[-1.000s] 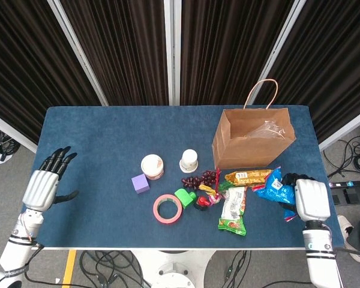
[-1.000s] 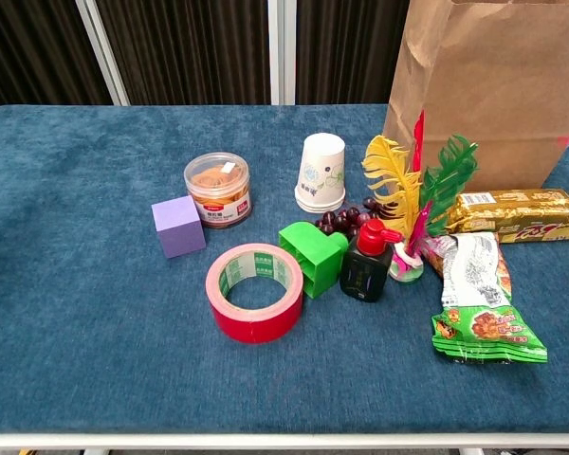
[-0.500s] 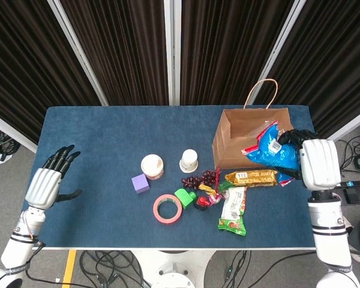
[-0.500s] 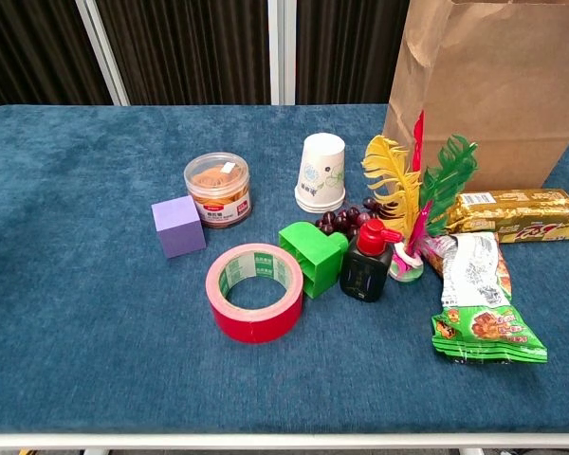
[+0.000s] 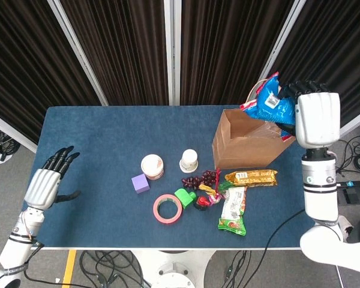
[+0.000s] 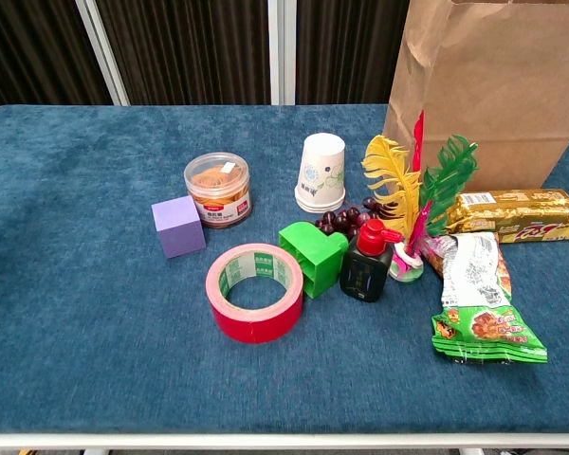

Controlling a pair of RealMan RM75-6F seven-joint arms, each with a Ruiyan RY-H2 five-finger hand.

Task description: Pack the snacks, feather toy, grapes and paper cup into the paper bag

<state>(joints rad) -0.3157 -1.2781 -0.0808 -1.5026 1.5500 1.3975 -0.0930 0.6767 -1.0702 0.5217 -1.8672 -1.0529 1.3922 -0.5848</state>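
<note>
My right hand (image 5: 315, 117) holds a blue snack packet (image 5: 269, 103) in the air above the open brown paper bag (image 5: 251, 144), which also fills the top right of the chest view as paper bag (image 6: 493, 85). On the table lie a gold snack bar (image 5: 250, 176) (image 6: 517, 214), a green-and-white snack pack (image 5: 233, 209) (image 6: 479, 299), the feather toy (image 6: 412, 194), dark grapes (image 5: 199, 179) (image 6: 341, 220) and an upside-down paper cup (image 5: 189, 160) (image 6: 321, 172). My left hand (image 5: 46, 180) hangs open at the table's left edge, fingers spread. Neither hand shows in the chest view.
A round tub of rubber bands, a purple cube (image 6: 178, 227), a red tape roll (image 6: 255, 290), a green block (image 6: 312, 257) and a small black bottle with a red cap (image 6: 367, 263) crowd the table's middle. Black curtains hang behind the blue table (image 5: 96, 138).
My right hand has lifted the blue packet from the table's right edge, past the bag's side, up to above the bag's mouth. The left hand has barely shifted.
</note>
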